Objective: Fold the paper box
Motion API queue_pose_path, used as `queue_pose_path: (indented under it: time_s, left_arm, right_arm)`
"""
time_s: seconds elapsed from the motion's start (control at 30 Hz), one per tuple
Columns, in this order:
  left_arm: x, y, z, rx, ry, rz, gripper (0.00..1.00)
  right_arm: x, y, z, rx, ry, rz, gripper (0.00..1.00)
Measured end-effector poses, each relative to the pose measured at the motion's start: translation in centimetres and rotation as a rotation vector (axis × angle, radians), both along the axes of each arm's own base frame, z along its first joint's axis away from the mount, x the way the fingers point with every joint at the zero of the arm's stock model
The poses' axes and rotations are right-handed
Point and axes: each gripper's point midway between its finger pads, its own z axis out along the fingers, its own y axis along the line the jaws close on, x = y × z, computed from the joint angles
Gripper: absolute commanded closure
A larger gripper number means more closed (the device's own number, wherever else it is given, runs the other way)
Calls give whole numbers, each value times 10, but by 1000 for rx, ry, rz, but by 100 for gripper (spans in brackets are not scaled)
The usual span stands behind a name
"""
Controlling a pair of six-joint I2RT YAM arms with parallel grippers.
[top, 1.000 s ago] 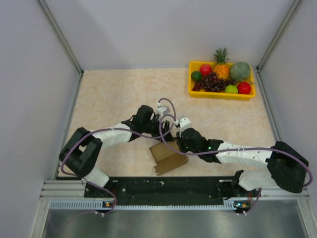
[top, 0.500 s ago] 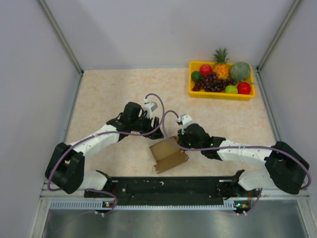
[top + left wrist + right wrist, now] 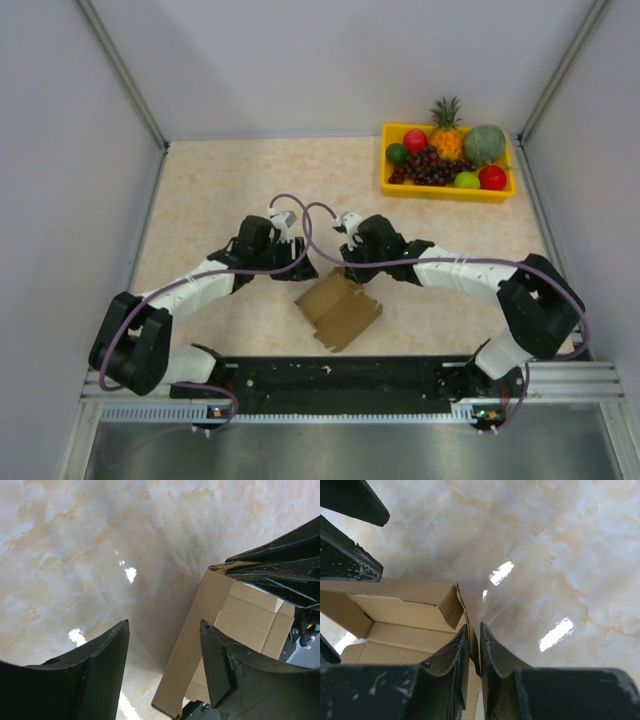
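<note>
Brown paper box, partly folded: walls raised, top open, one notched flap turned inward, resting on the bench near its front edge, between my two arms. My left gripper hangs with fingers well apart, the box's outer wall just beside the right finger. My right gripper has fingers nearly together astride a box wall's upper edge; whether they pinch it, I cannot tell. Bare bench lies behind and left; yellow tray well apart, far right corner.
</note>
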Motion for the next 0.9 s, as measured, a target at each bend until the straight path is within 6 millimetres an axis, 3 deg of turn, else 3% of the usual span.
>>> queue_pose_path:
  time_s: [0.2,0.4,0.67,0.83,0.9]
  left_arm:
    - [-5,-1,0,-43,24,-7,31]
    - [-17,-15,8,-119,32,-119,31]
    - [-35,-27,7,-158,74,-225,31]
    - [-38,-39,11,-135,66,-275,42]
    - [-37,-42,11,-113,58,-284,47]
  right_arm:
    - [0,7,-4,-26,35,45,81]
    - [-6,8,-6,-10,77,51,62]
    - [-16,1,-4,59,127,13,52]
    - [-22,-9,-4,100,142,-14,56]
    - [-24,-11,-4,117,144,-11,69]
